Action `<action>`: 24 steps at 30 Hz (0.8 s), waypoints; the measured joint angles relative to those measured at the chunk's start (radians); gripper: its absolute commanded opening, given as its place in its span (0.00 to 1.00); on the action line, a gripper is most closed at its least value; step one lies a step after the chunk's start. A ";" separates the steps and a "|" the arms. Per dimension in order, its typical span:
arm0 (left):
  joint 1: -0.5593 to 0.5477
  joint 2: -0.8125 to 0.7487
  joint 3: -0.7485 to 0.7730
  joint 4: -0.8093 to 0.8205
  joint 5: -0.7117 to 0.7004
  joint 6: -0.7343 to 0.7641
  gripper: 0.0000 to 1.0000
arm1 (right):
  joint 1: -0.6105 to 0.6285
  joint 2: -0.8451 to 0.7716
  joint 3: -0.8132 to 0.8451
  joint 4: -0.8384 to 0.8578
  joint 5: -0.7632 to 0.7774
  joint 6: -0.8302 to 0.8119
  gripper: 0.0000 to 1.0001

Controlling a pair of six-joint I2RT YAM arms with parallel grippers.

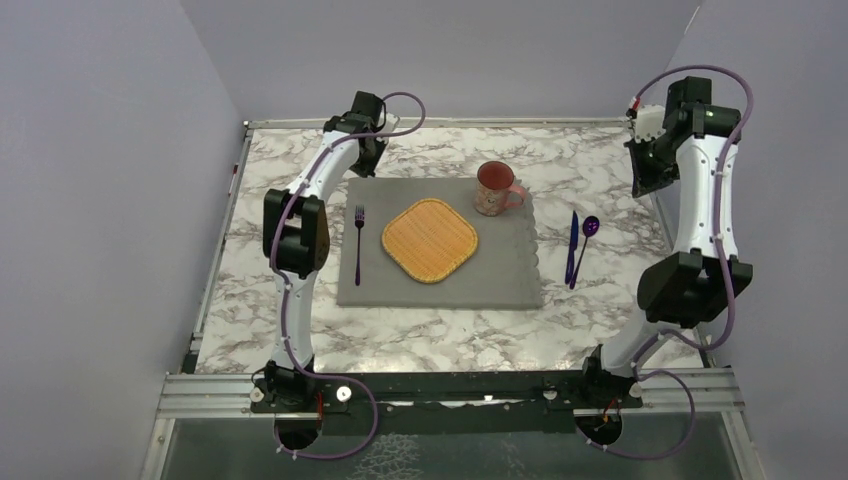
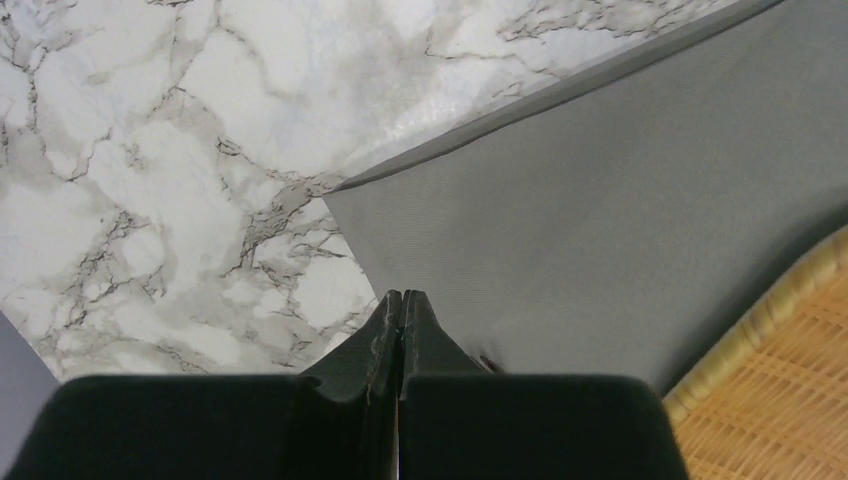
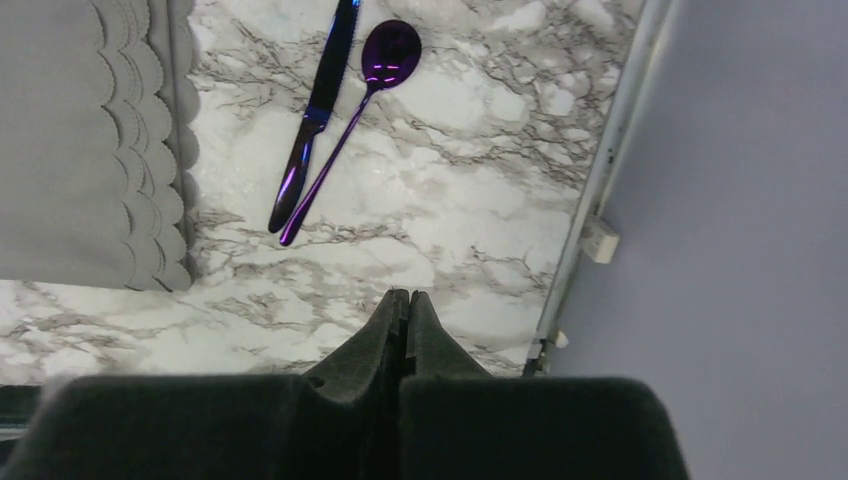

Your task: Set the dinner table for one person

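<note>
Right wrist view: knife (image 3: pixel 312 115) and spoon (image 3: pixel 341 140) handles meet upper left; left gripper (image 2: pixel 402 300) and right gripper (image 3: pixel 408 300) closed, empty. Grabbing 1 may drag the other.

Placemat (image 1: pixel 440 290): grey, scalloped right edge.
Fork (image 1: pixel 358 243): you'll find it on the placemat's left.
Woven mat (image 1: pixel 430 240): orange, centred on the placemat.
Mug (image 1: pixel 495 187): placemat's far right corner.
Knife (image 3: pixel 315 110), spoon (image 3: pixel 340 146): purple, just right of the placemat.

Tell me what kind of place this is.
Probably a robot test cell staged for dining: bare walls around the dinner table, arms bolted to a metal rail, one placemat with a mug.
</note>
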 measured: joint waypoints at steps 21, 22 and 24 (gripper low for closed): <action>0.000 -0.257 -0.244 -0.028 0.110 0.001 0.01 | -0.041 0.101 -0.411 0.134 -0.362 0.060 0.41; 0.000 -0.257 -0.244 -0.029 0.110 0.001 0.01 | -0.041 0.108 -0.420 0.151 -0.366 0.068 0.41; 0.000 -0.261 -0.244 -0.029 0.110 0.001 0.01 | -0.041 0.121 -0.441 0.180 -0.367 0.082 0.41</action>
